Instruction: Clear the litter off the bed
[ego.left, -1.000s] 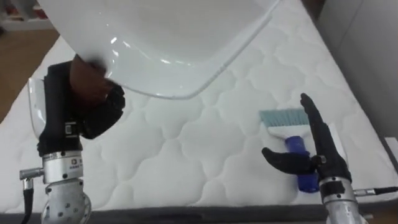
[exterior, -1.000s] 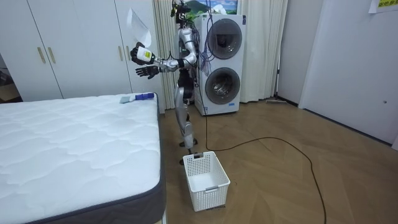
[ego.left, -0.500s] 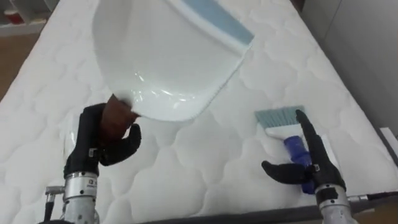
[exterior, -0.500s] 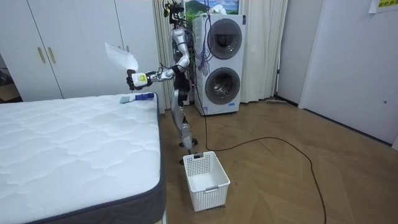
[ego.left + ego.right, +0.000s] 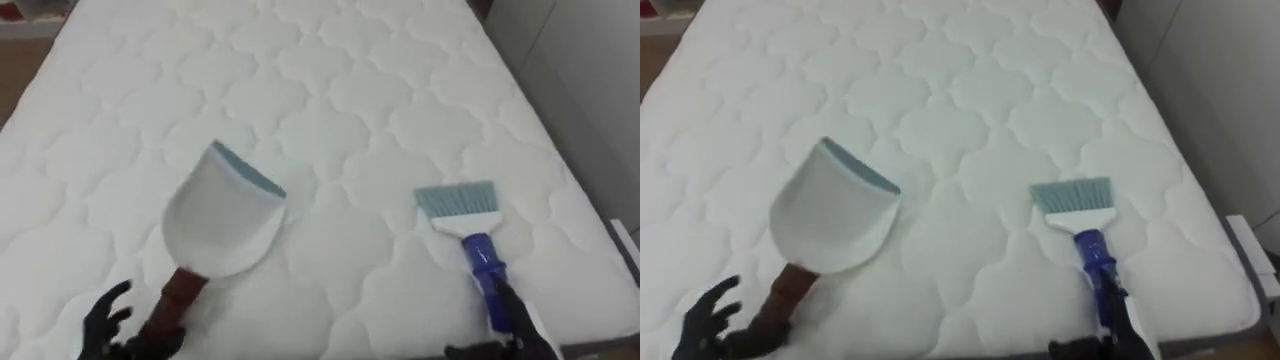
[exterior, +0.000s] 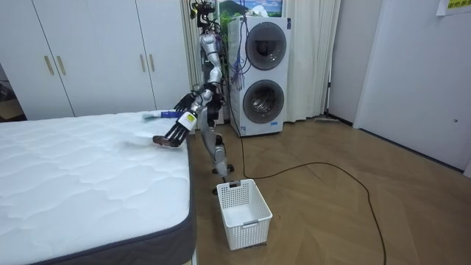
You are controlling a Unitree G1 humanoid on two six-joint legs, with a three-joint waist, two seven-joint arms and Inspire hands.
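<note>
Aloft a second ago, the dustpan (image 5: 220, 225) now lies on the mattress (image 5: 340, 80), the left hand (image 5: 105, 322) splayed open beside its handle. The right hand (image 5: 515, 318), fingers straight and holding nothing, is at the brush (image 5: 470, 225), so sweeping can probably begin.

Bedroom with a wooden floor (image 6: 353, 213). White wardrobe doors (image 6: 73, 59) line the back wall behind a white quilted bed (image 6: 88, 177). Beside them stand stacked washing machines (image 6: 263, 77) and cream curtains (image 6: 313, 59). A white basket (image 6: 246, 234) sits on the floor.
</note>
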